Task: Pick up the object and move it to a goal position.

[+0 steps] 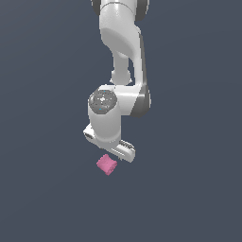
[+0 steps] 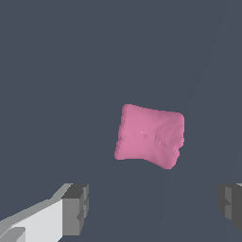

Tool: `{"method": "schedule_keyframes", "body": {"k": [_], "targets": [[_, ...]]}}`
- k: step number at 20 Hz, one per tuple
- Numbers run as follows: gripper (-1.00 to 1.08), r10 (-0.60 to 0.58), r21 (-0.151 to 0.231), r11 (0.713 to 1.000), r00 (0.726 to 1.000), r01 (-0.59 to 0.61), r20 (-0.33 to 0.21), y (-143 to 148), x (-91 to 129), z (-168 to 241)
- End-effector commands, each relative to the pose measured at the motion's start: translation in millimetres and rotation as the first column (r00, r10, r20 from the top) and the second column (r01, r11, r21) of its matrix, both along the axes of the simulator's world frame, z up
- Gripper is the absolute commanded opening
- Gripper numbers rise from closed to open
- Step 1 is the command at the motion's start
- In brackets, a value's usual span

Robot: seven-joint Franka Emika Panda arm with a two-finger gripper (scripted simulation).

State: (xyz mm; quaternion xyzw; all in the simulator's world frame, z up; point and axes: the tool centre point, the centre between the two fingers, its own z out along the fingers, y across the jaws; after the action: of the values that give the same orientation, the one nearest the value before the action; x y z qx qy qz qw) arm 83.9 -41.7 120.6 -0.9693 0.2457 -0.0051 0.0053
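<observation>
In the exterior view the pink object (image 1: pixel 107 164) sits tilted just below the white gripper (image 1: pixel 112 152), on a plain dark grey-blue surface (image 1: pixel 42 189). In the wrist view the object (image 2: pixel 150 135) lies clear of the spread-apart fingers (image 2: pixel 75 209), its slightly longer axis running across them.

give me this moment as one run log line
phase: approach | gripper: open, above object, no contact | pink object: on the surface, not lifted, lies off the line between the fingers | grasp: not yet made
</observation>
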Motion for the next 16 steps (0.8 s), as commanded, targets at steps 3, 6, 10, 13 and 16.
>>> {"method": "schedule_keyframes", "body": {"k": [3, 6, 10, 13, 16], "targets": [[1.00, -0.098, -0.003, 0.995, 0.995, 0.098, -0.007, -12, 11, -16], [1.00, -0.140, -0.005, 0.990, 0.990, 0.140, -0.010, -17, 15, -23], [1.00, -0.173, -0.007, 0.985, 0.985, 0.173, -0.012, -21, 19, -29], [1.00, -0.180, -0.008, 0.984, 0.984, 0.180, -0.012, -22, 19, -30], [1.00, -0.175, -0.008, 0.985, 0.984, 0.175, -0.013, -22, 19, -32]]}}
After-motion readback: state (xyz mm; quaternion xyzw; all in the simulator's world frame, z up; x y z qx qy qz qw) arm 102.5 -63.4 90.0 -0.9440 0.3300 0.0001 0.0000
